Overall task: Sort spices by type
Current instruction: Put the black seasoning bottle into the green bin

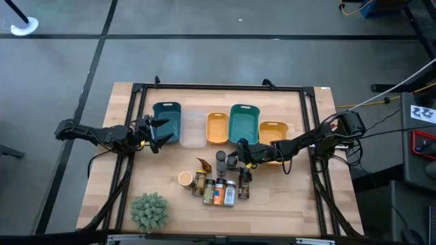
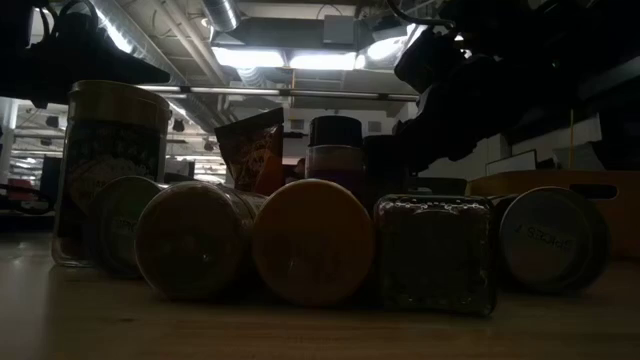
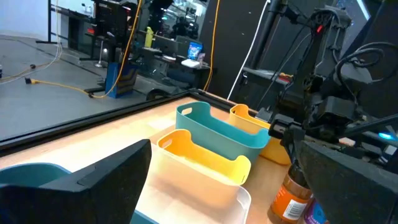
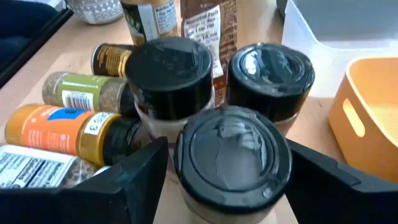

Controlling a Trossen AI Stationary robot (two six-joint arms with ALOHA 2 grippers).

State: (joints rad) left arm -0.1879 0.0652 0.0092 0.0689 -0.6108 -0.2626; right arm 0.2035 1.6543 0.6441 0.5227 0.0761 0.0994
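Pale wood first: looking down on the table point(image 1: 136, 184), with the left arm point(image 1: 95, 134) and the right arm point(image 1: 306, 141) reaching in from its two sides. Moving to the row of trays along the far side, running teal tray point(image 1: 167, 122), clear tray point(image 1: 193, 129), orange tray point(image 1: 217, 129), second teal tray point(image 1: 243, 124), second orange tray point(image 1: 274, 129), none showing a spice inside. Noting the green plant point(image 1: 149, 209) near the front left corner, well apart from the work. Finding the spices point(image 1: 218, 185) bunched at mid-table, just in front of the trays: several bottles lying on their sides, a few jars standing, a brown-orange packet point(image 1: 203, 165) propped behind. Placing the right gripper point(image 1: 238, 151) low over the upright jars, jaws spread and straddling a dark-lidded jar point(image 4: 231, 155), gaps showing on both sides, not pinching it. Placing the left gripper point(image 1: 158, 133) hovering by the first teal tray, jaws likewise spread, holding nothing. Judging the step as a first pick, with sorting barely begun. Expecting the next move to call for closing squarely on that jar, then lifting straight up before carrying it to a tray. Watching a black-lidded jar point(image 4: 169, 71) and its twin standing just beside the target, and an orange-labelled bottle point(image 4: 62, 130) lying near one finger point(image 4: 140, 180): probably crowding the grasp and risking a knock-over.
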